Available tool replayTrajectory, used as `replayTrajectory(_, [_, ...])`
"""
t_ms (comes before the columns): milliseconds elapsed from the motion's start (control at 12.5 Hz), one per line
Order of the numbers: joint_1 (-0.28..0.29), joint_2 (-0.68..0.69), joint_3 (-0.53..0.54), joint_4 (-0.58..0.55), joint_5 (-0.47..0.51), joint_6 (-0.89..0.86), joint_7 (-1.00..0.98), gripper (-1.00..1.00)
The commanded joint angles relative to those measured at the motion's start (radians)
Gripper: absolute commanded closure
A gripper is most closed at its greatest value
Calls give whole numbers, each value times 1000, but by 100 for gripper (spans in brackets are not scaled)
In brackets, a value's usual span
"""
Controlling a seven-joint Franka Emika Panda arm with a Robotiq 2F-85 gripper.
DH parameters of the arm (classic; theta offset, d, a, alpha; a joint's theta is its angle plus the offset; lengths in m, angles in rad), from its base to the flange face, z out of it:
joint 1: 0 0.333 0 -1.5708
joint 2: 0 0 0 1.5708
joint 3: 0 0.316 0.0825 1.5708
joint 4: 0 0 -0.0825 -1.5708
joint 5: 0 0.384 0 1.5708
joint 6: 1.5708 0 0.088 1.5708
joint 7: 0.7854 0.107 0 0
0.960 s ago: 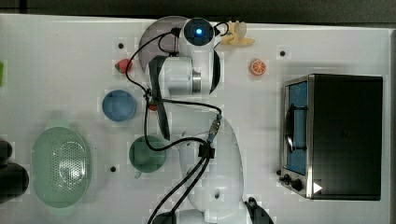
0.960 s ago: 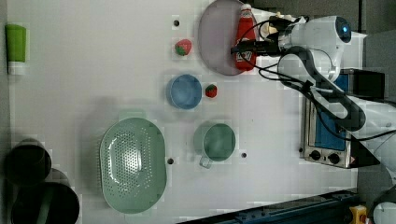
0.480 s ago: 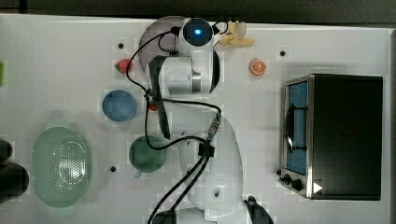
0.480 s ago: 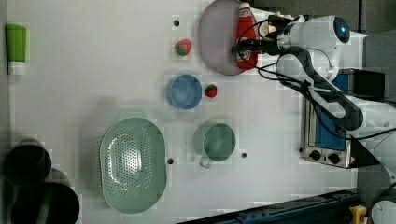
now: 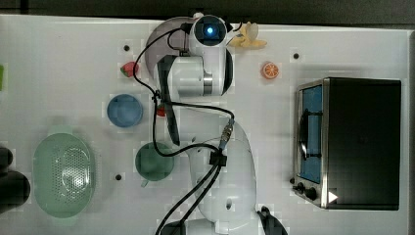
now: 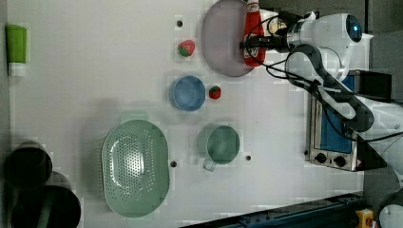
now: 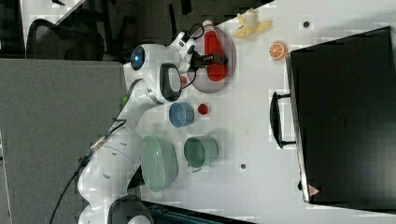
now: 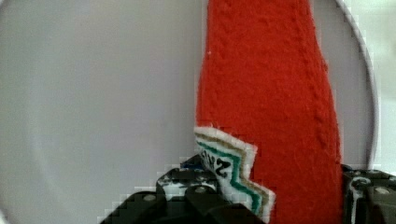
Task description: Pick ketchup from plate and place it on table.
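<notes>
The ketchup (image 6: 252,28), a red soft bottle with a white cap, lies along one side of the lilac-grey plate (image 6: 221,40) at the far end of the white table (image 6: 95,71). My gripper (image 6: 252,45) reaches across the bottle's lower body, and its dark fingers press on both sides of it. In the wrist view the ketchup (image 8: 271,93) with its white label runs between the fingers (image 8: 187,191), over the plate (image 8: 93,93). The right view shows the gripper (image 7: 215,59) clamped across the ketchup (image 7: 214,44) on the plate (image 7: 201,80).
A strawberry (image 6: 186,47) lies beside the plate. A blue bowl (image 6: 187,92), a small red fruit (image 6: 215,92), a green cup (image 6: 218,142) and a green colander (image 6: 135,166) stand further along. A toaster oven (image 5: 347,142), a banana (image 5: 247,39) and an orange slice (image 5: 270,70) lie on the top view's right.
The fingers have closed in from wide open onto the ketchup's sides. The arm and the bottle have hardly shifted.
</notes>
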Motion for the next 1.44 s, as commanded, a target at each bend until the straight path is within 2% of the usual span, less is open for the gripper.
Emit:
replayTrajectory(80, [7,-133,14,31,14,-46,37,-19])
replayTrajectory(480, [-18,-363,8,28,139,-389,43,-19])
replayTrajectory(800, [-43,-518,-31,-18,141,-548,96,-19])
replayTrajectory(960, [-49,-594,-60,-84,141,-614,98,-19])
replayTrajectory(1440, [-53,-767,-126,-368,139,-597,98,-19])
